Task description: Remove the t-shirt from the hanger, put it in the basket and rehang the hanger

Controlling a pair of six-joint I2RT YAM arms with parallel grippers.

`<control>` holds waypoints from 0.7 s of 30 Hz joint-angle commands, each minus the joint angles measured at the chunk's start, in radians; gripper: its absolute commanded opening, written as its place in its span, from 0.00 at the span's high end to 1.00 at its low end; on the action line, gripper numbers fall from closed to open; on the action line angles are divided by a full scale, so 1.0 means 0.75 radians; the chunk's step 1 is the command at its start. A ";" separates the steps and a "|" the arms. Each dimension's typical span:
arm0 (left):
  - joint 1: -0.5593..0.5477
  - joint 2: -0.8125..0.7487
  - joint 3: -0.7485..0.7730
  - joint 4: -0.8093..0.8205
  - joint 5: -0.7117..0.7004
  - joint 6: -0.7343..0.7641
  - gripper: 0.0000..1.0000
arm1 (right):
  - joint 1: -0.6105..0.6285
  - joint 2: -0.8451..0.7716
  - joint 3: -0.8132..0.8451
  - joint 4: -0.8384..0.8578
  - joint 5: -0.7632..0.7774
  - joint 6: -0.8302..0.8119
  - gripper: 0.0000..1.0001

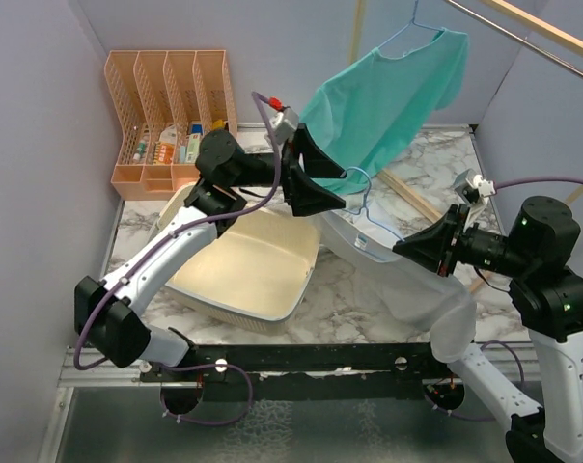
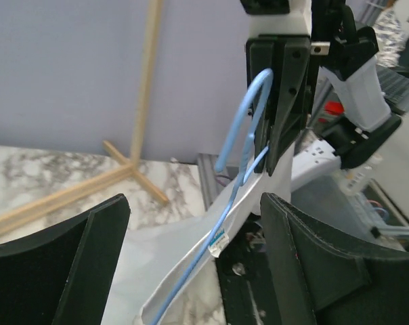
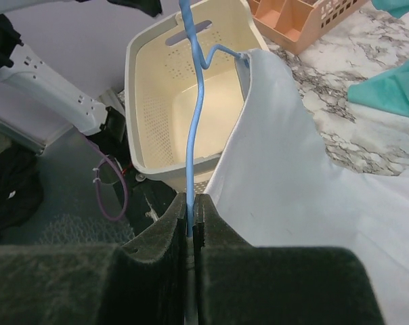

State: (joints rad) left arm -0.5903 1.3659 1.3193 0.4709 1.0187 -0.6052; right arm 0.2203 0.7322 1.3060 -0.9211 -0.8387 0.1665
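Observation:
A white t-shirt [image 1: 407, 289] hangs on a light blue wire hanger [image 1: 365, 199] held above the marble table. My right gripper [image 1: 400, 249] is shut on the hanger's wire; in the right wrist view the wire [image 3: 193, 122] rises straight from the closed gripper [image 3: 193, 203], with the shirt [image 3: 286, 176] draped to its right. My left gripper [image 1: 338, 190] is open, its jaws either side of the hanger [image 2: 248, 128] and the shirt's collar [image 2: 170, 257], touching neither. A small label [image 2: 218, 244] hangs at the collar.
A cream laundry basket [image 1: 253, 260] sits on the table below the left arm. An orange desk organiser [image 1: 166, 106] stands at the back left. A teal t-shirt [image 1: 388, 106] hangs on another hanger at the rear, beside a wooden stand [image 1: 417, 203].

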 commanded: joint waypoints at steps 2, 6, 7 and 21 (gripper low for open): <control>-0.062 0.061 0.008 0.228 0.199 -0.147 0.20 | -0.007 -0.012 0.049 0.098 -0.090 0.003 0.99; -0.095 0.061 -0.043 0.414 0.223 -0.219 0.20 | -0.007 -0.004 0.037 0.136 -0.123 0.022 0.99; -0.104 0.064 -0.058 0.470 0.228 -0.246 0.20 | -0.007 -0.002 0.033 0.146 -0.127 0.027 0.99; -0.178 0.245 -0.066 0.949 0.191 -0.599 0.34 | -0.007 0.017 0.068 0.150 -0.099 0.044 0.99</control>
State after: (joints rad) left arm -0.7151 1.5238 1.2533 1.0687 1.1599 -0.9745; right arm 0.2203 0.7425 1.3186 -0.8589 -0.8959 0.1837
